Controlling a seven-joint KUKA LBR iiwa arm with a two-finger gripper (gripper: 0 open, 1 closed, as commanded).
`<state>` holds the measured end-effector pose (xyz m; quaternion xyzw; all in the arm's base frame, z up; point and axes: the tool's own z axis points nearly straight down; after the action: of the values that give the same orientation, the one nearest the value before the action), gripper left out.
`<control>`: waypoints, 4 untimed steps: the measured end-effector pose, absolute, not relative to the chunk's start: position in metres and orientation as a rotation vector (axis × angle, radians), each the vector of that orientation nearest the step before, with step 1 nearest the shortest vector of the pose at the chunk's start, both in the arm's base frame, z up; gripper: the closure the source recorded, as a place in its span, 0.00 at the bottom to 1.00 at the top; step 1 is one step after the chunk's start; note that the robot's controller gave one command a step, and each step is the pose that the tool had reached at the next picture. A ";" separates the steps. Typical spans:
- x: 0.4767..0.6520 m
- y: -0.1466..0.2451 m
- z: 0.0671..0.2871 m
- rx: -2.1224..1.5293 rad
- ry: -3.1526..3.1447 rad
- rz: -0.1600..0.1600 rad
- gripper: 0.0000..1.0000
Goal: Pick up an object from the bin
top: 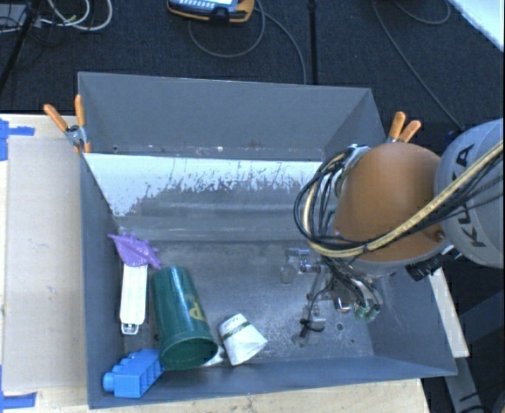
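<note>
My gripper hangs low over the bare bin floor in the right half of the bin, below the arm's orange cover. Nothing shows in it. The nearest loose thing is a small white crumpled cup-like piece, lying to the gripper's left near the front wall and apart from it. Just left of that piece, a dark green plastic cup with a yellow mark lies on its side, its mouth toward the front.
Along the left side lie a white oblong bar, a purple toy piece above it and a blue building brick in the front left corner. The arm and its cables hang over the bin's right side.
</note>
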<state>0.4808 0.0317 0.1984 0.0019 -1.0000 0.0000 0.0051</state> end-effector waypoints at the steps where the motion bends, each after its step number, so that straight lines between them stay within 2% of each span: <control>1: 0.482 0.032 0.203 0.004 -3.139 -0.001 0.00; 2: 0.477 0.050 0.158 0.032 -3.141 0.000 0.00; 3: 0.483 0.075 0.123 -0.016 -3.134 -0.001 0.00; 4: 0.479 0.065 0.100 -0.007 -3.144 -0.003 0.00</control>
<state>0.4785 0.0654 0.0999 -0.0023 -1.0000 -0.0008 -0.0010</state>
